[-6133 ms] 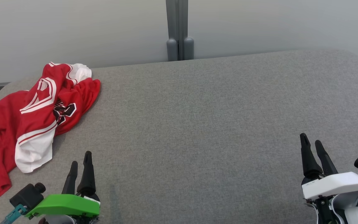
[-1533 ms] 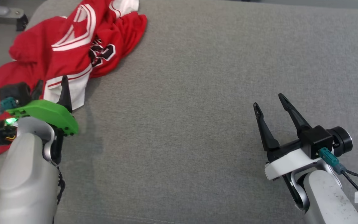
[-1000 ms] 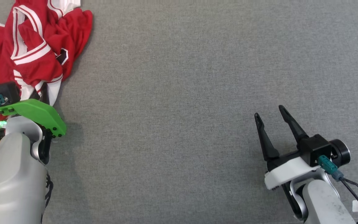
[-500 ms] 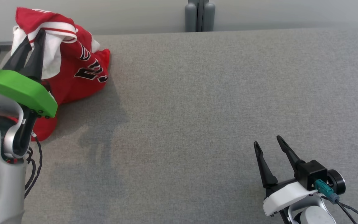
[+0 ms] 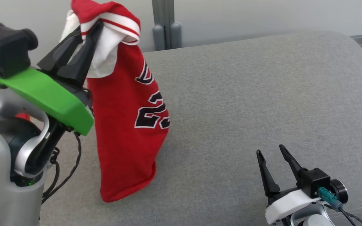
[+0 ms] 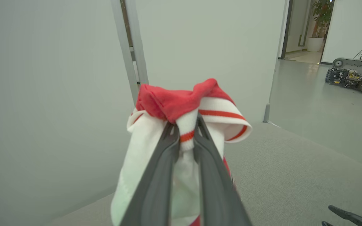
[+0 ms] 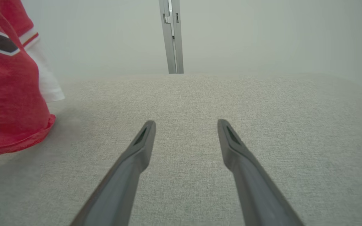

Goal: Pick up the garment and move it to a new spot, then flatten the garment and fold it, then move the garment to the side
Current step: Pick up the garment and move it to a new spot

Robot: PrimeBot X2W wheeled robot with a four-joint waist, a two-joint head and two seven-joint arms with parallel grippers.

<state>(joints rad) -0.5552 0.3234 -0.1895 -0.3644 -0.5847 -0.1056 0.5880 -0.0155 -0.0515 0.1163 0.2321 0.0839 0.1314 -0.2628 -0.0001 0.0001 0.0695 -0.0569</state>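
Observation:
The garment is a red jersey with white trim and black numerals. It hangs from my left gripper, which is shut on its white-and-red striped edge high above the grey surface. In the left wrist view the fingers pinch that striped band of the garment. The jersey's lower hem brushes the grey surface near the front left. My right gripper stands open low at the front right, nothing between its fingers. In the right wrist view my right gripper points across bare fabric, with the garment at the far left.
A grey post rises behind the padded surface against a pale wall. The surface's rounded right edge drops to the floor. A wheeled machine stands on the floor to the right of a doorway, far off.
My left gripper has risen and moved right with the jersey, which now hangs clear instead of lying heaped at the left. The camera has shifted. The right gripper stays open.

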